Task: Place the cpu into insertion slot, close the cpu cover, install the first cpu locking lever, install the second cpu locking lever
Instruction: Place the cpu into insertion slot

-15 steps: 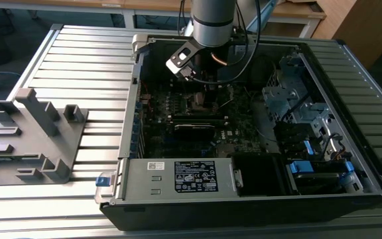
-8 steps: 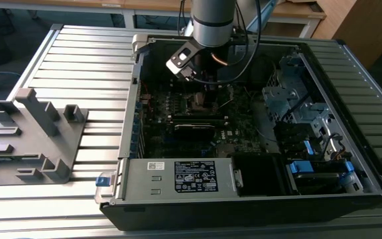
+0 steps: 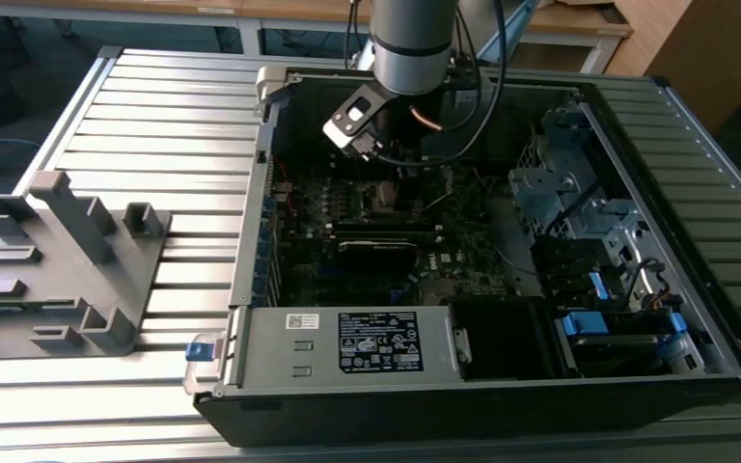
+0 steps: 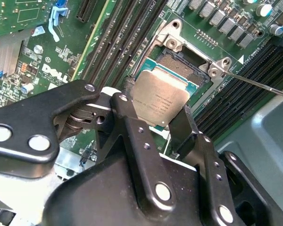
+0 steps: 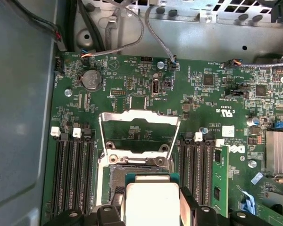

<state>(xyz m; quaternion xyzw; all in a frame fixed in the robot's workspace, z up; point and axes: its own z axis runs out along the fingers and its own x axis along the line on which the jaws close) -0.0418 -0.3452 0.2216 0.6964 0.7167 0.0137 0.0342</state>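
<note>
Exterior view first: reaches down from twelve o'clock into the open computer case (image 3: 474, 410), with the gripper (image 3: 390, 154) low over the motherboard (image 3: 344, 227), right above the insertion slot (image 3: 385, 198). Inside the case: packs the power supply (image 3: 344, 342) at six o'clock and drive cages (image 3: 577, 203) at three o'clock. Leaves a grey fixture (image 3: 55, 270) at nine o'clock, well apart on the slatted table (image 3: 165, 96).

Over to the second wrist view: pinches the cpu (image 4: 162, 94) by two opposite edges between black fingers (image 4: 127, 113), so the gripper (image 4: 156, 101) is about half open, with the chip filling the gap. Keeps the metal top up and the underside untouched, probably so it can drop in square. Covers part of the insertion slot (image 4: 178, 59), with bare socket showing beyond the chip. Cannot tell whether touching or just above. Keeps a thin locking lever (image 4: 259, 84) swung clear beside the socket.

Now the first wrist view: shows the cpu cover (image 5: 139, 115) flipped up behind the insertion slot (image 5: 127, 174), keeping the mouth free. Holds the cpu (image 5: 151, 197) at the slot's near edge, gripper (image 5: 151, 214) around it. Lines memory slots (image 5: 73, 174) on both flanks.
</note>
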